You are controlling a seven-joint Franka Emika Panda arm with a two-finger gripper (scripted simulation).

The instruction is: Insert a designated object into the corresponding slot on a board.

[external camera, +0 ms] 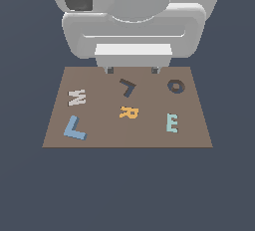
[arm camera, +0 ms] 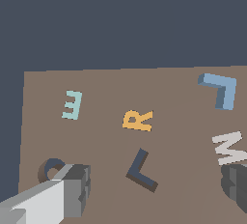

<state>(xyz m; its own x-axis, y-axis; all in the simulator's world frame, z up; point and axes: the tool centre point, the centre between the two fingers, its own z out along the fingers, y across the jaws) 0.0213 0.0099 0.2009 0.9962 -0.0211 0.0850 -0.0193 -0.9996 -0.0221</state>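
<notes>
Going across the exterior view from its left: blue L (external camera: 74,129) lies flat near the front-left corner of the board (external camera: 199,138), untouched, w/ the pale W (external camera: 76,97) just behind it. Mid-board sits the L slot (external camera: 128,87), a dark angular outline rotated differently from the block, and the orange R (external camera: 129,112) just in front of it. Toward the exterior view's right: the teal E (external camera: 172,123), then the dark O ring (external camera: 176,86) behind it.

Gripper (external camera: 132,69) hangs over the board's back edge, roughly above the slot, well apart from the L. Fingers spread wide, nothing between them; the wrist view shows one finger (arm camera: 72,189) near the O and the other at the opposite edge of frame by the W.

Task looks barely begun – block not yet picked.

Risks, as I judge them:
- L is thin & flat, so a shallow pinch could slip off
- W sits close to the L; a sloppy descent could nudge it
- block and slot orientations differ, so w/o enough wrist rotation the L would land across the outline and not seat
- R is near the slot and could get bumped on placement
</notes>
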